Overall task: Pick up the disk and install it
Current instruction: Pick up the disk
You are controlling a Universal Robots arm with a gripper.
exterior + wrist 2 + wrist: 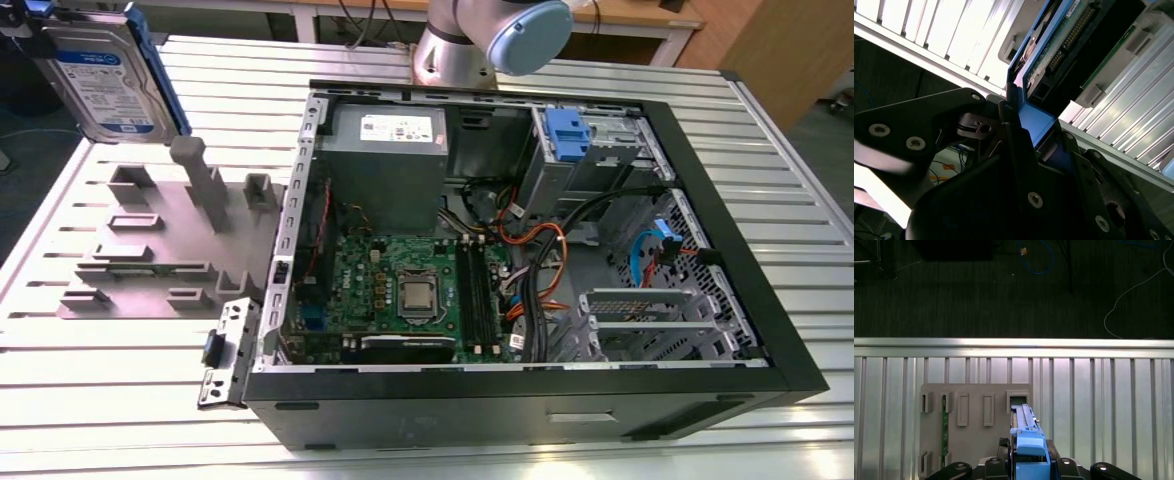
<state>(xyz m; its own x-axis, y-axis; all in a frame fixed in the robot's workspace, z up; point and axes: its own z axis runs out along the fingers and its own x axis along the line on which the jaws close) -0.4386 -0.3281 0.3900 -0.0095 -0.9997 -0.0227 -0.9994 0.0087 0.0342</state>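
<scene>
Disk [104, 75] hangs upright at the exterior view's left, label face toward that camera, raised over the bench [107, 400] and, as far as I can judge, lifted clear of the grey slotted fixture [147, 250] below it. The open computer case [534, 385] lies well apart, toward the exterior view's right. The gripper [1030, 465] is pinching the disk by the end of its blue carrier frame [1036, 125]. In the second wrist view the black fingers [1014, 150] press on either side of that blue plastic, with the disk's green circuit-board face running away from them. In the first wrist view the disk shows edge-on, pointing down toward one pocket of the fixture. By its look the disk should be dense and rigid, fairly heavy for its bulk, and it will not bend. The plastic frame may flex a little and could slip under a side load. The bare board and connector pins look like the fragile parts, so the frame edges seem the sound place to hold, as is done here. The arm's [487, 35] grey joint with a blue cap stands behind the case. Judging from the first wrist view, the wrist points straight down over the bench's edge, with dark floor [954, 290] beyond it.
</scene>
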